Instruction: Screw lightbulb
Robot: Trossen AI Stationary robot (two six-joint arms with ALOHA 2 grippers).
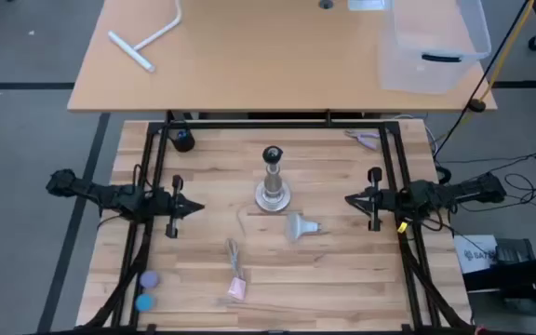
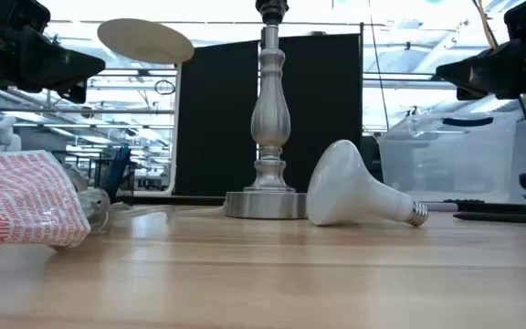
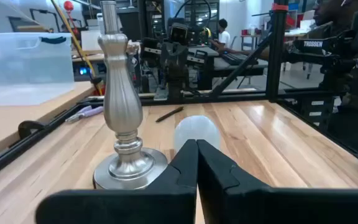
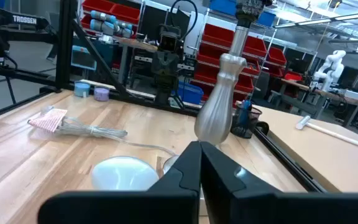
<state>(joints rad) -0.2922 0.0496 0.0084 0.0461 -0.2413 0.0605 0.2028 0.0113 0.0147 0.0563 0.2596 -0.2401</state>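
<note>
Lightbulb (image 1: 298, 225) lies on its side on the bench (image 1: 342, 279), just beside the lamp post's (image 1: 273, 177) round base, on the side toward the right arm. Globe faces the left arm, screw base points toward the right arm. In the low view the bulb (image 2: 354, 196) rests with its silvery thread (image 2: 417, 215) clear of the wood grain and unobstructed.

Left gripper (image 1: 196, 208) hangs above the bench to the left of the post, fingers closed together, holding nothing. Right gripper (image 1: 350, 198) hangs opposite, to the right of the post, likewise closed and empty. Both sit well apart from the bulb.

Post stands upright; its black socket top (image 1: 273, 154) is bare, no bulb fitted.

Other items: cord (image 1: 234, 251) with a pink tag (image 1: 236, 289), two small round caps (image 1: 145, 290) near the front left corner.

Step, as judged: start of task, pick-up not yet begun.

Next move probably calls for one gripper to open, come down over the bulb and take it at the neck or globe, gently since the glass could roll or slip. Then the bulb needs turning thread-down, lining up over the socket, and twisting in. The right gripper looks nearer.
</note>
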